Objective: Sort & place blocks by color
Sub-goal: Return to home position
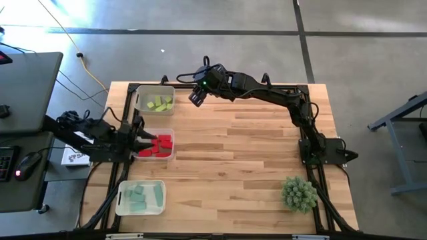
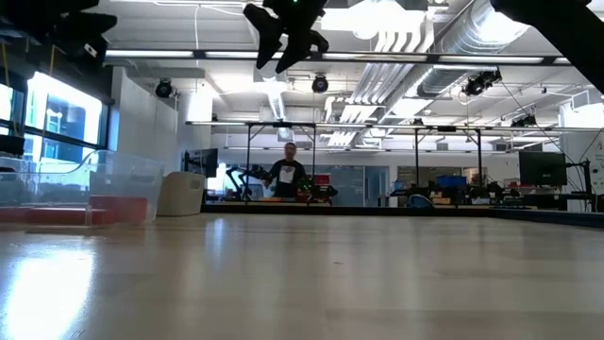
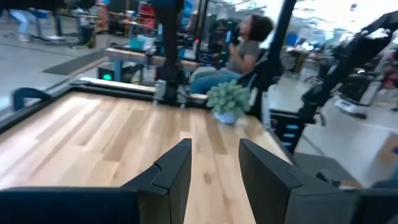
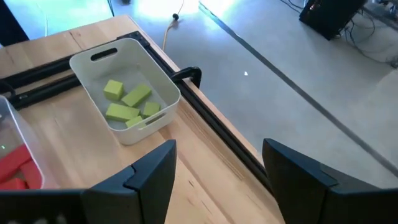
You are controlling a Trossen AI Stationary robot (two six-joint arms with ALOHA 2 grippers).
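Observation:
Yellow-green blocks [image 1: 160,103] [image 4: 127,102] lie in the far clear bin [image 1: 141,93]. The red blocks [image 1: 157,145] [image 4: 15,167] fill the middle bin [image 1: 171,134], and the teal blocks [image 1: 141,197] sit in the near bin [image 1: 160,185]. My right gripper [image 1: 196,98] [image 4: 217,180] hangs open and empty, high above the table [image 2: 286,42], just right of the yellow-green bin. My left gripper [image 1: 141,141] [image 3: 214,177] is open and empty at the left side of the red bin, pointing toward the table's right.
A spiky green plant ball [image 1: 298,193] [image 3: 227,99] stands at the table's near right corner. Bare wood [image 1: 233,160] spreads between the bins and the right arm's base. A black frame [image 4: 214,134] edges the table. A person [image 3: 245,43] sits beyond the table.

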